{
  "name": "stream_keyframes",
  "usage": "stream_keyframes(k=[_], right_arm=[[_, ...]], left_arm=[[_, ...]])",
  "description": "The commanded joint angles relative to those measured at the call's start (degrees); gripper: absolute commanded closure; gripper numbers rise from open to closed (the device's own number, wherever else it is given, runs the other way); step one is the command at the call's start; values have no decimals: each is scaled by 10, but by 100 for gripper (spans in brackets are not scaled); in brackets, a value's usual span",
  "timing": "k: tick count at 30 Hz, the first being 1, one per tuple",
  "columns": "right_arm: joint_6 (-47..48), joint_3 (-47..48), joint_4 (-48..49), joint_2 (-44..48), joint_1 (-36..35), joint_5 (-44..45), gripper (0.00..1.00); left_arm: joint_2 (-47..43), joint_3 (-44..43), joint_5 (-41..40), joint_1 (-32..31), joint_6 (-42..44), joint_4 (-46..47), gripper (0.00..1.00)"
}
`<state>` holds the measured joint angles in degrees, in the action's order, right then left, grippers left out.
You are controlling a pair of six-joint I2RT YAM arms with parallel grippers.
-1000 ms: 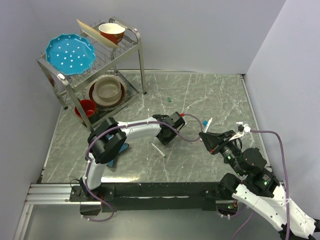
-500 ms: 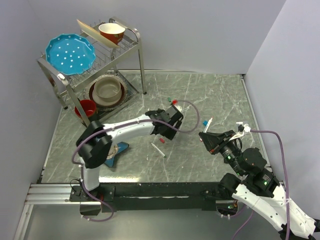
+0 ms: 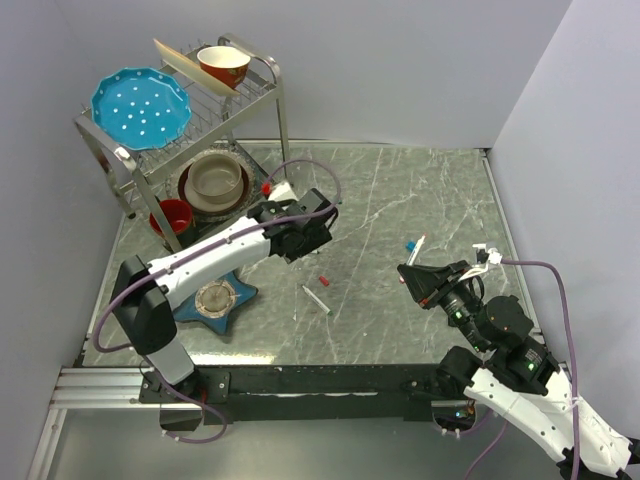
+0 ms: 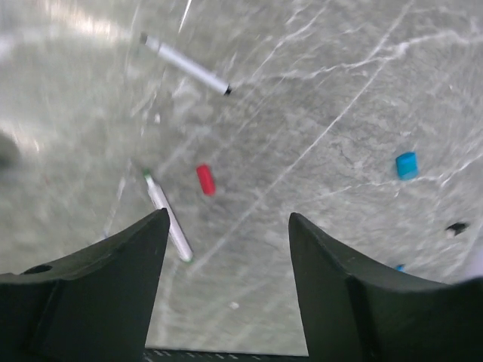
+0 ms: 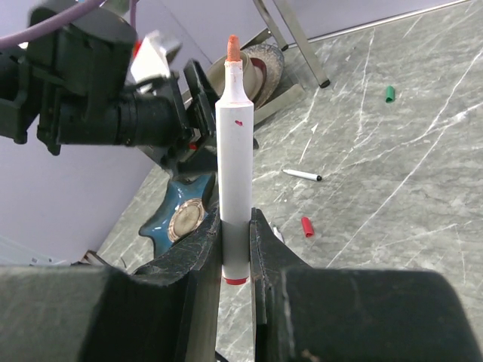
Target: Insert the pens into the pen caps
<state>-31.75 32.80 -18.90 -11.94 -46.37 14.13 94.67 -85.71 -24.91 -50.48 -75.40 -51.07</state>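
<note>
My right gripper [image 5: 235, 226] is shut on a white pen [image 5: 235, 151] with a red tip, which stands upright between its fingers. In the top view that gripper [image 3: 408, 275] sits right of centre, and the held pen [image 3: 417, 250] sticks out beside a blue cap [image 3: 410, 245]. My left gripper [image 4: 226, 226] hangs open and empty above the table, left of centre in the top view [image 3: 312, 225]. Below it lie a red cap [image 4: 205, 179], a green-tipped pen [image 4: 167, 215], a black-tipped pen [image 4: 185, 65] and the blue cap [image 4: 406, 165]. A green cap [image 5: 389, 93] lies farther back.
A metal dish rack [image 3: 275, 110] with plates and bowls stands at the back left, with a red mug [image 3: 175, 215] on its lower shelf. A blue star-shaped dish [image 3: 215, 300] lies under the left arm. Walls close in the table at the back and the right.
My left gripper opened and pulled back up and to the left, away from the right gripper. The red cap now lies uncovered on the table. The right arm has not moved.
</note>
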Motion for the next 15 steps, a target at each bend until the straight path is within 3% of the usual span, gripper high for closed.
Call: stream_keyframes(k=[1, 6, 15], right_arm=[[-3, 13, 2, 10, -4, 13, 100], [-2, 16, -16, 22, -4, 20, 100], [6, 14, -36, 39, -3, 34, 100]], left_arm=[[5, 21, 73, -2, -180, -39, 32], [20, 29, 79, -2, -273, -54, 34], [98, -19, 109, -4, -295, -69, 43]])
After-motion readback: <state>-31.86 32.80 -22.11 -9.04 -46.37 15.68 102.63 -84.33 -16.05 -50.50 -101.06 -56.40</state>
